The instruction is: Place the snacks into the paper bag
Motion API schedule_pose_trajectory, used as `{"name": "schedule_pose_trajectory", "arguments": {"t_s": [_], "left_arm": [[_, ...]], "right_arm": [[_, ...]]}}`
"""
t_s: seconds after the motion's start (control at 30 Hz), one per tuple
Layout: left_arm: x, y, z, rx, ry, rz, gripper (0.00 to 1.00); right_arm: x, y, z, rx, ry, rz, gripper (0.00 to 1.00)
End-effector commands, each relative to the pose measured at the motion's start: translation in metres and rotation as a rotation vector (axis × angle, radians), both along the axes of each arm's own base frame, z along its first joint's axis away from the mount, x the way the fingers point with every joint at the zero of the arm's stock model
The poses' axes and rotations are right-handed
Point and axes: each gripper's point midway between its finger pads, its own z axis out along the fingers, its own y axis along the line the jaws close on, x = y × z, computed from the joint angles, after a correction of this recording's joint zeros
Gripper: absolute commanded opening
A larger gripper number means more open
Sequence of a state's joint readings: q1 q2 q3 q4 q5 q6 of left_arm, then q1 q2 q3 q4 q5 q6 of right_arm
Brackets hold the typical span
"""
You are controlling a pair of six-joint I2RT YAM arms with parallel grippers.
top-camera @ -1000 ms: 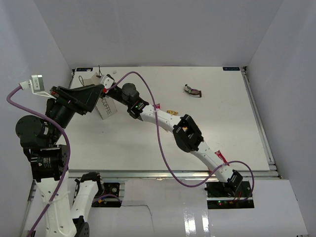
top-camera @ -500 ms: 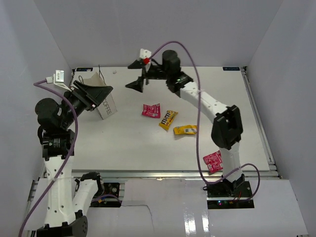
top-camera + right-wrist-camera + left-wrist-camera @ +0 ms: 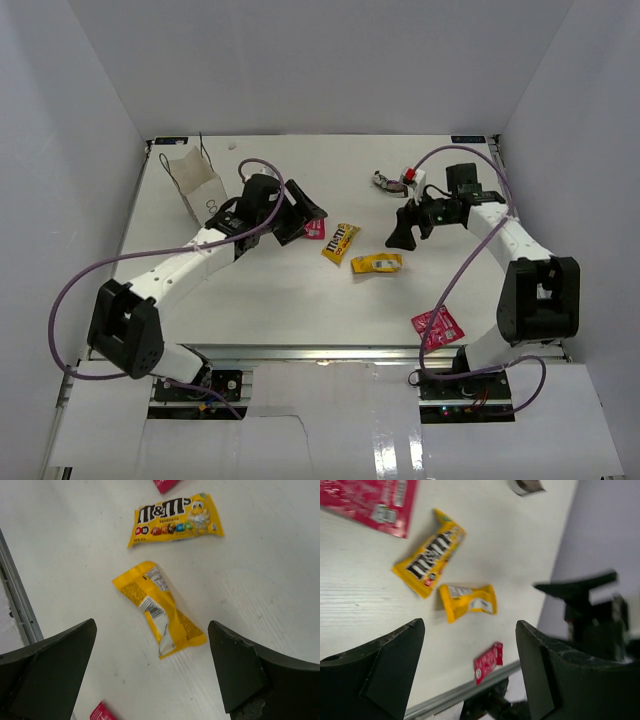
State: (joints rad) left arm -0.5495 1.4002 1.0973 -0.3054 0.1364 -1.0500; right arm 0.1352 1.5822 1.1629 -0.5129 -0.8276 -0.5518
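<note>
We find the white paper bag [image 3: 192, 182] standing upright near the back left corner of the table [image 3: 280, 300], thin dark handles raised. The snacks lie well apart from it, spread over the middle and right of the table.

Our left gripper [image 3: 300, 212] is near the table's middle. Its fingers [image 3: 385, 675] are spread wide with nothing between them. From above it covers part of a pink-red packet [image 3: 315, 230], but it does not touch that packet. Just beside this packet lies the yellow M&M's packet [image 3: 340, 241], printed face up and tilted. Near it lies a second yellow packet [image 3: 377, 263], with its white label side up.

Our right gripper [image 3: 403, 228] hovers between the second yellow packet and a dark packet [image 3: 387, 183] that lies toward the back of the table. Its jaws also stand wide apart and hold nothing. In its wrist view both yellow packets lie on the table ahead of the parted fingers [image 3: 47, 675]. The other pink-red packet [image 3: 437, 325] lies at the near edge of the table, close to the right arm's base.
</note>
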Motion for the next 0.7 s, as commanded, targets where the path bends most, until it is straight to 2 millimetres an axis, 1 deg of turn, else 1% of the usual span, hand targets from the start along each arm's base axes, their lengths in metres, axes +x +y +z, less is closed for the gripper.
{"name": "schedule_pose_trajectory", "arguments": {"t_s": [0.0,0.03,0.07,0.1,0.13,0.17,0.23,0.27,0.33,0.37,0.43,0.47,0.57,0.6,0.63,0.67], "left_arm": [[0.031,0.030,-0.041,0.079,0.093,0.317,0.84],[0.036,0.033,-0.052,0.083,0.123,0.367,0.86],[0.045,0.037,-0.060,0.067,0.142,0.449,0.87],[0.051,0.037,-0.068,0.075,0.156,0.479,0.87],[0.058,0.035,-0.092,0.103,0.200,0.503,0.89],[0.070,0.029,-0.089,0.088,0.191,0.512,0.89],[0.081,0.022,-0.103,0.105,0.215,0.515,0.89],[0.088,0.017,-0.116,0.122,0.245,0.520,0.89],[0.092,0.015,-0.128,0.135,0.288,0.544,0.89],[0.093,0.017,-0.140,0.163,0.326,0.566,0.89],[0.094,0.023,-0.148,0.178,0.366,0.623,0.91],[0.098,0.023,-0.153,0.186,0.370,0.639,0.91],[0.106,0.031,-0.158,0.208,0.365,0.680,0.93],[0.110,0.032,-0.161,0.211,0.372,0.690,0.93],[0.107,0.037,-0.167,0.223,0.408,0.711,0.92],[0.110,0.037,-0.171,0.230,0.432,0.726,0.91]], "right_arm": [[-0.026,-0.018,0.014,-0.018,-0.057,-0.015,0.98],[-0.028,-0.021,0.012,-0.023,-0.055,-0.025,0.98],[-0.030,-0.023,0.013,-0.028,-0.060,-0.034,0.98],[-0.031,-0.024,0.012,-0.028,-0.056,-0.039,0.98],[-0.033,-0.024,0.010,-0.025,-0.048,-0.041,0.97],[-0.034,-0.025,0.010,-0.022,-0.049,-0.047,0.97],[-0.035,-0.025,0.011,-0.017,-0.044,-0.054,0.97],[-0.036,-0.026,0.011,-0.016,-0.043,-0.058,0.97],[-0.035,-0.028,0.010,-0.016,-0.043,-0.065,0.97],[-0.036,-0.028,0.011,-0.014,-0.046,-0.066,0.97],[-0.037,-0.029,0.010,-0.011,-0.043,-0.068,0.97],[-0.037,-0.029,0.009,-0.008,-0.041,-0.068,0.97],[-0.038,-0.029,0.007,0.000,-0.033,-0.066,0.97],[-0.039,-0.029,0.005,-0.001,-0.029,-0.066,0.97],[-0.039,-0.028,0.005,0.005,-0.024,-0.066,0.97],[-0.039,-0.028,0.005,0.003,-0.026,-0.066,0.97]]}}
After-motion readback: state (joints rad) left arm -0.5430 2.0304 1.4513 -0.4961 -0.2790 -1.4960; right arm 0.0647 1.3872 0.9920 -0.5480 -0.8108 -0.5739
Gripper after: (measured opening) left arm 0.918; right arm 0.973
